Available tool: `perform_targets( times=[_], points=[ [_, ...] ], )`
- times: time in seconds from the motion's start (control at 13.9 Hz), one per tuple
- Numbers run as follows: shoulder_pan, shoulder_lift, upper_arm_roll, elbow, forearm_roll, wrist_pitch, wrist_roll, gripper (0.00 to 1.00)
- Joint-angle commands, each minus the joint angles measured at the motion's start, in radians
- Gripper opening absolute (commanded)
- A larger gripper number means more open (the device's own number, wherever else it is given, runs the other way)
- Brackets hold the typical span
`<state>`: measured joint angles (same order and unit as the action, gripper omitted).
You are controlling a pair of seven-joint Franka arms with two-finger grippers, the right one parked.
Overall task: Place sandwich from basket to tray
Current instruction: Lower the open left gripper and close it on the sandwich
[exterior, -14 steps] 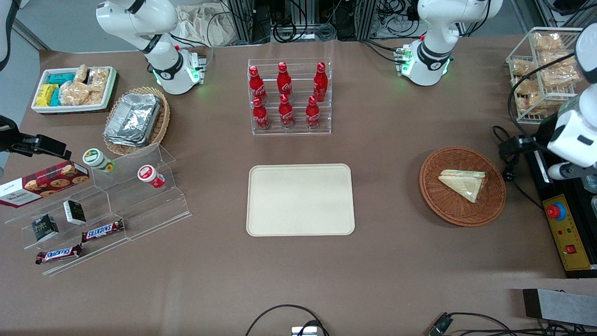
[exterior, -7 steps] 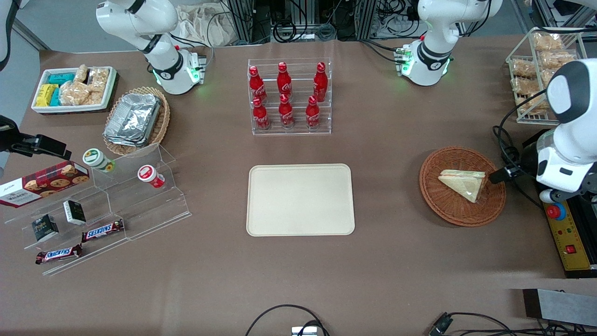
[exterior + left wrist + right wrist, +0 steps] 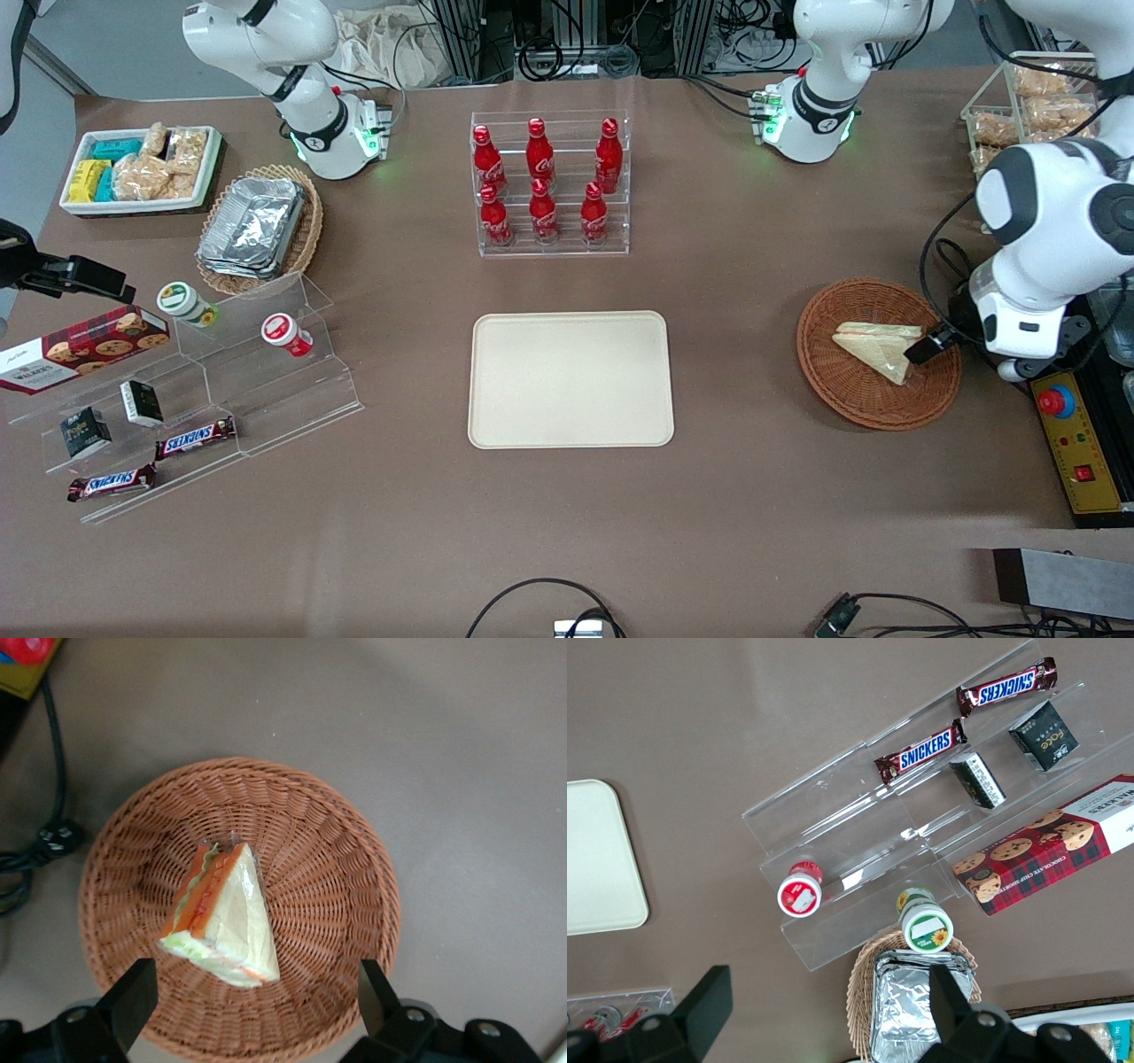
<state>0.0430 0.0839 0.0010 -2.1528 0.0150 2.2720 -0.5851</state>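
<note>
sandwich (image 3: pixel 221 917) lies in the basket (image 3: pixel 345 868), a little off its centre toward the working arm's end of the surface (image 3: pixel 753 496). gripper (image 3: pixel 930 344) hangs over the basket's rim on that same side, just beside the wedge's broad end. jaws stand wide apart in the wrist view, one finger off each side of the sandwich and nothing between them.

long axis: in the front view the filled, cut edge runs along the side farther from the camera, and the wedge tapers toward the camera. wrist view shows orange and green filling on one long face, pale bread on the other.

judgement: jaws need a short shift inward plus descent to straddle the wedge; low wicker rim looks easy to clear.

tray (image 3: pixel 570 379) sits well apart toward the parked arm's end, bare. open surface between basket and tray. bottle rack (image 3: pixel 549 183) stands farther from the camera, off the route.
</note>
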Motion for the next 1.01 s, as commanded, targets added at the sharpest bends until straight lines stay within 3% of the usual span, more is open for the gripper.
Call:
perform_targets(
  times=[0.0,0.51,0.94],
  points=[
    [0.018,-0.023,-0.001,-0.076,-0.020,0.066,-0.033,1.00],
    [0.080,0.000,-0.001,-0.108,-0.032,0.080,-0.035,1.00],
    [0.081,0.049,-0.001,-0.147,-0.061,0.199,-0.033,1.00]
  ],
)
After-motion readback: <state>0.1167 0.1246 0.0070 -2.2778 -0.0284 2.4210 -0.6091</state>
